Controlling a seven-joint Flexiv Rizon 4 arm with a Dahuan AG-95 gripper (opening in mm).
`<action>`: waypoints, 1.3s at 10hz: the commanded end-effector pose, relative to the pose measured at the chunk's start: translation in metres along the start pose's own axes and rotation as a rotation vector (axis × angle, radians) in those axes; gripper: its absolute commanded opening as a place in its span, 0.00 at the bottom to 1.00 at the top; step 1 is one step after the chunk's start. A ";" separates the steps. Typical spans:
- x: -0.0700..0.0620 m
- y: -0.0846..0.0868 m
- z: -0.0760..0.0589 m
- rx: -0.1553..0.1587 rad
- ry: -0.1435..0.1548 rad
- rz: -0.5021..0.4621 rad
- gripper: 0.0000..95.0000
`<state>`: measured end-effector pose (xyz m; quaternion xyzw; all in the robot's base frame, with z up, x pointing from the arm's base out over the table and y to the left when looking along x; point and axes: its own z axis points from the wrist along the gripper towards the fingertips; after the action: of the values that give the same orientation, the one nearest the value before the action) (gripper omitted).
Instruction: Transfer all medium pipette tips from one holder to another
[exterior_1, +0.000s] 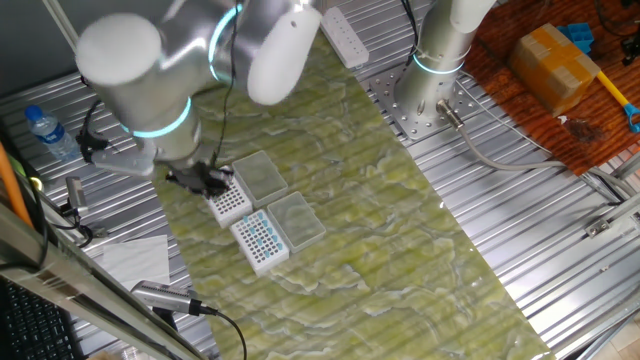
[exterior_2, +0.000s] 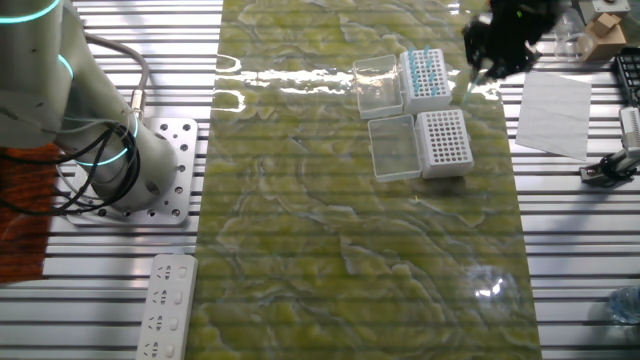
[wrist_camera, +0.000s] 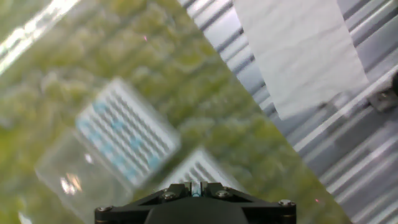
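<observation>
Medium pipette tips (exterior_1: 260, 235) show as blue dots in the white holder (exterior_1: 268, 262) farther from the paper. Beside it stands a second white holder (exterior_1: 231, 203) showing mostly dark holes. From the other fixed view the tips (exterior_2: 425, 72) sit in the far holder and the bare-holed holder (exterior_2: 443, 141) is closer. My gripper (exterior_2: 480, 65) hovers above the mat's edge beside the holders, and a thin tip (exterior_2: 468, 90) hangs from it. In the blurred hand view the gripper (wrist_camera: 199, 188) is shut on a light-blue tip top, with the tip-filled holder (wrist_camera: 124, 134) below.
Clear open lids (exterior_2: 378, 86) (exterior_2: 393, 148) lie beside each holder. A white paper sheet (exterior_2: 555, 110) lies on the slatted table past the mat's edge. A water bottle (exterior_1: 45, 130), a power strip (exterior_2: 165, 305) and the arm's base (exterior_2: 150, 170) stand further off.
</observation>
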<state>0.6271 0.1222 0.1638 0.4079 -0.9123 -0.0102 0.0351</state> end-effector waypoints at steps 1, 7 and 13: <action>-0.017 0.011 0.009 0.003 0.000 0.051 0.00; -0.024 0.027 0.025 0.005 -0.018 0.104 0.00; -0.020 0.035 0.035 0.024 -0.029 0.102 0.00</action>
<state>0.6104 0.1593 0.1298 0.3618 -0.9321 -0.0030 0.0179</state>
